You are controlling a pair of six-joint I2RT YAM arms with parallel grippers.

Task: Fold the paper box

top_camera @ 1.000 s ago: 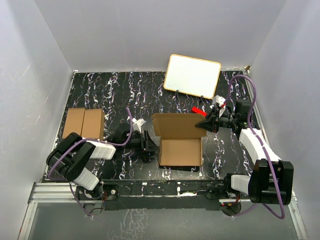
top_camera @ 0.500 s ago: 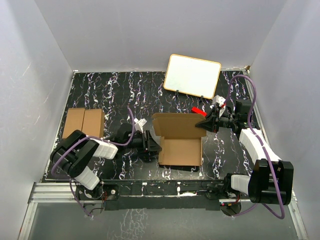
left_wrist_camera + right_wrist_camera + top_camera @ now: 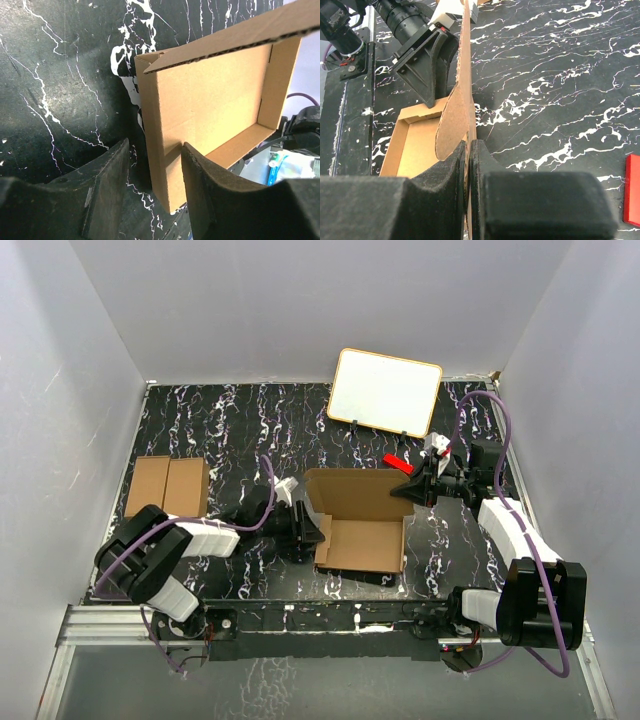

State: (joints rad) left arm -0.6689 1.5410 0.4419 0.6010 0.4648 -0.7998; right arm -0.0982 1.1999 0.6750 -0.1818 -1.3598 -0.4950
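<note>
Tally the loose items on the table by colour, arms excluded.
Brown: 3 (half-folded brown cardboard paper box, two flat brown cardboard cartons)
White: 1 (white rectangular board with yellow rim)
Red: 1 (small flat red piece)
Total: 5

The paper box was hemmed on two sides: left gripper astride its left wall, right gripper clamped on the raised flap at its far right corner. Behind the box stood a red block and the white board. Left of the box, the left gripper and arm filled the space towards the twin cartons; its near edge appeared passable, view poor.
</note>
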